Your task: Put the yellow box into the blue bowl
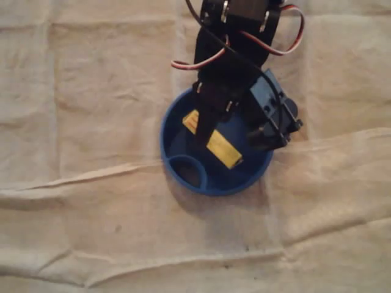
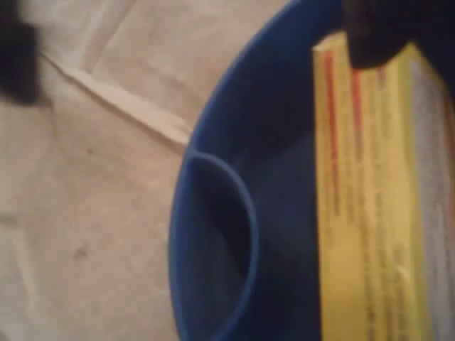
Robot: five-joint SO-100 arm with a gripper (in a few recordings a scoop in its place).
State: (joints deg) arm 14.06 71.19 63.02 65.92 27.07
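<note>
Overhead view: blue bowl (image 1: 165,137) at frame centre on cloth-covered desk (image 1: 91,122). Yellow box (image 1: 223,150) lies diagonally inside bowl, beside small curved inner divider (image 1: 186,158) at bowl's lower left. Black gripper (image 1: 208,129) reaches down from top of frame, one finger crossing box's middle. Wrist view: box at right of frame, within bowl rim, dark finger overlapping its top. Whether jaws clamp box or have let go: cannot tell. Judged progress: box within bowl; release, if not yet made, and withdrawal remain

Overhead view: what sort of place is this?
Likely a makeshift hobby setup, not a factory: a creased cloth covers the surface, with a bowl and a small arm trailing loose wires.
</note>
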